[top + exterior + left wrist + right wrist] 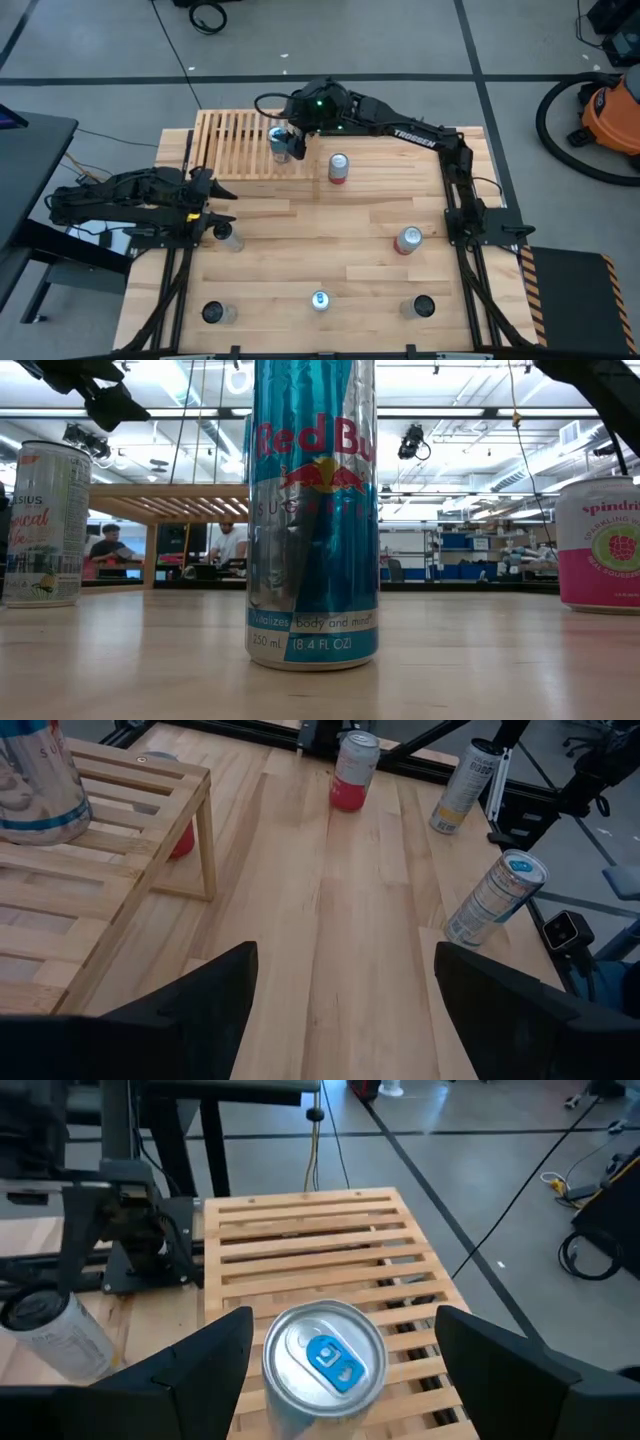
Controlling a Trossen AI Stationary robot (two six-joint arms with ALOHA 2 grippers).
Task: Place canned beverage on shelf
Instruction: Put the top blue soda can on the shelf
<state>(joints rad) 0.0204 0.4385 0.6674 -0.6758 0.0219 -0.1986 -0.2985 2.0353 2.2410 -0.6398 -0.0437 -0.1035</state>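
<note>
Standing upright on shelf [238, 143], upper centre of high view: can [279, 143]. Right gripper [287, 141] spread around it, not pinching; careless retreat could topple can. Left gripper [222, 204] spread, empty.

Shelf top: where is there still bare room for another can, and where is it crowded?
The shelf holds one blue-tabbed can at its right end, standing between the open fingers of the right gripper; that end is crowded. The slats leftward to the far edge are bare. The tabletop between the red can and the left gripper is also bare.
</note>
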